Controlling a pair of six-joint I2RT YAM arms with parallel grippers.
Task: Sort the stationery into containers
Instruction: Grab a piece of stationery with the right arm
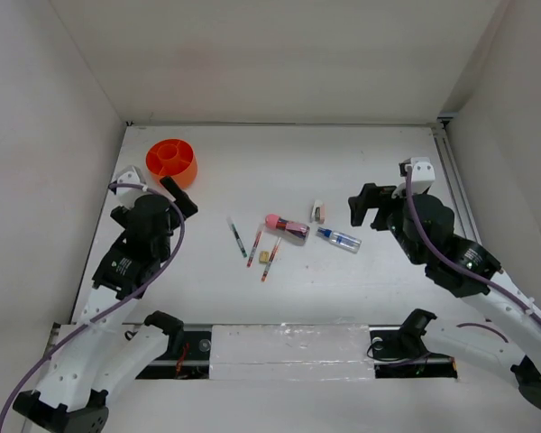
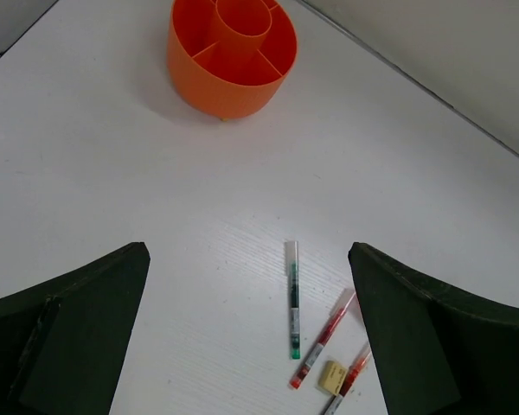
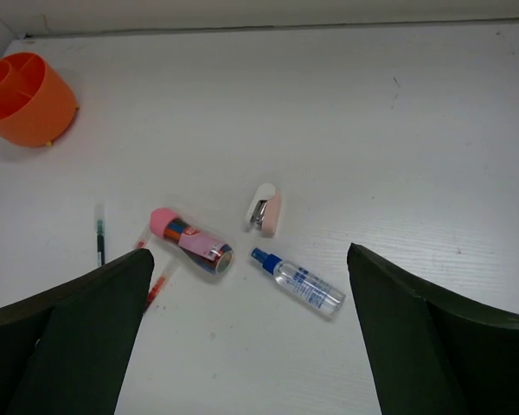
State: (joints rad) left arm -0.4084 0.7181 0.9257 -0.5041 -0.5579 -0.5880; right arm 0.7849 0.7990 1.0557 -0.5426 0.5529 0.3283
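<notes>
Both grippers are spread fully wide and hold nothing; nothing is sorted yet.

Top view:
- The left gripper hangs above the table, with the orange tub just beside it at 11 o'clock.
- The tub is divided and all compartments look empty.
- The right gripper faces the pile from the other side.
- Loose stationery lies mid-table between the arms, at 4 o'clock from the left gripper and 8 to 9 o'clock from the right.

My read on the layout: the tub sits in the far-left corner, so the left arm has the short haul for drops. The right arm is closer to the bulky pieces. With both jaws wide and clear of the table, this looks like a pre-grasp stance.

Left wrist view, relative to the left gripper:
- tub: 12 o'clock, well apart
- green pen: 5 o'clock, near
- red pen, tan cube and second red pen: further out, also at 5 o'clock
- the second red pen is partly behind the right finger

Right wrist view, relative to the right gripper:
- spray bottle, clear with a blue cap: 4 o'clock, near, lying flat
- pink-capped tube: 9 o'clock
- white-tan block: 12 o'clock; eraser or mini stapler, can't tell which
- tub: 10 o'clock, well apart

None of these three touches another.

Likely first picks are the bottle for the right arm and the green pen for the left. The pens lie flat and thin, so those pinches need the fingertips right down at the surface.
</notes>
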